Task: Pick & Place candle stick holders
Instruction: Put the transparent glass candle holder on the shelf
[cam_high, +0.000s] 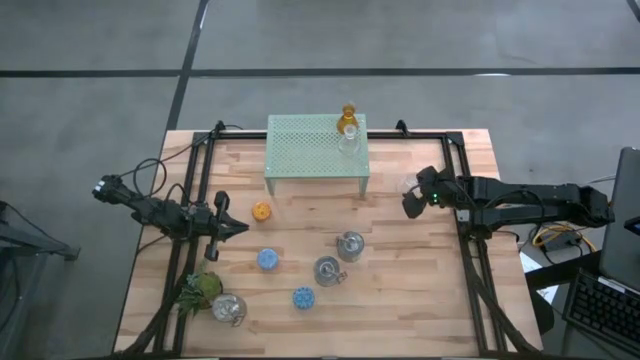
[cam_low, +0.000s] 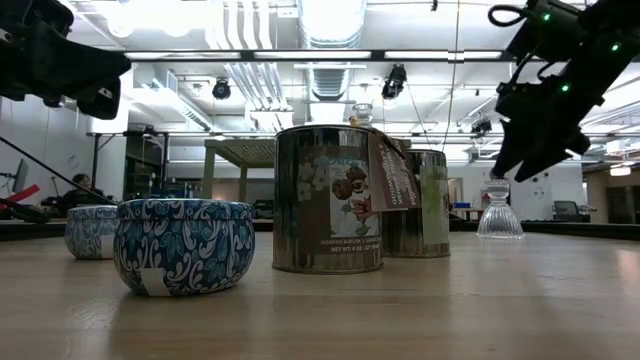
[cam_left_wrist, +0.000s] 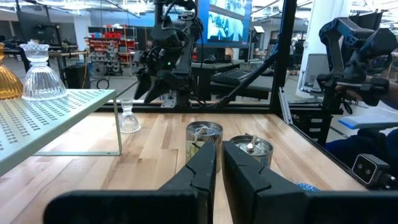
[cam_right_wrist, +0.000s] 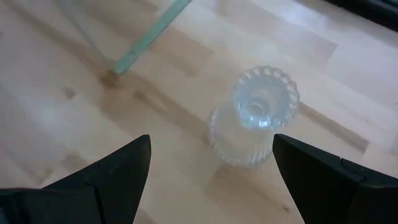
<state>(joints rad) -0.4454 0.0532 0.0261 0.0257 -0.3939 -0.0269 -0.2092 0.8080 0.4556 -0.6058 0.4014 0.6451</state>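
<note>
A clear glass holder (cam_right_wrist: 255, 118) stands upright on its foot on the table, just beyond the mesh stand's right leg. It also shows in the low view (cam_low: 499, 215). My right gripper (cam_right_wrist: 211, 162) hovers open above it, one finger on either side, touching nothing (cam_low: 535, 150). My left gripper (cam_left_wrist: 221, 168) is shut and empty at the table's left (cam_high: 235, 228). An amber holder (cam_high: 348, 118) and a clear one (cam_high: 349, 138) stand on the stand (cam_high: 300, 150). An orange holder (cam_high: 262, 211), two blue ones (cam_high: 267, 259) (cam_high: 303, 297) and three silvery ones (cam_high: 350, 245) (cam_high: 328, 270) (cam_high: 229, 308) stand on the table.
A green leafy plant (cam_high: 200, 290) lies at the near left beside one silvery holder. The pale-green mesh stand fills the far middle of the table. Black frame rails (cam_high: 465, 230) run along both sides. Bare wood lies at the right near part.
</note>
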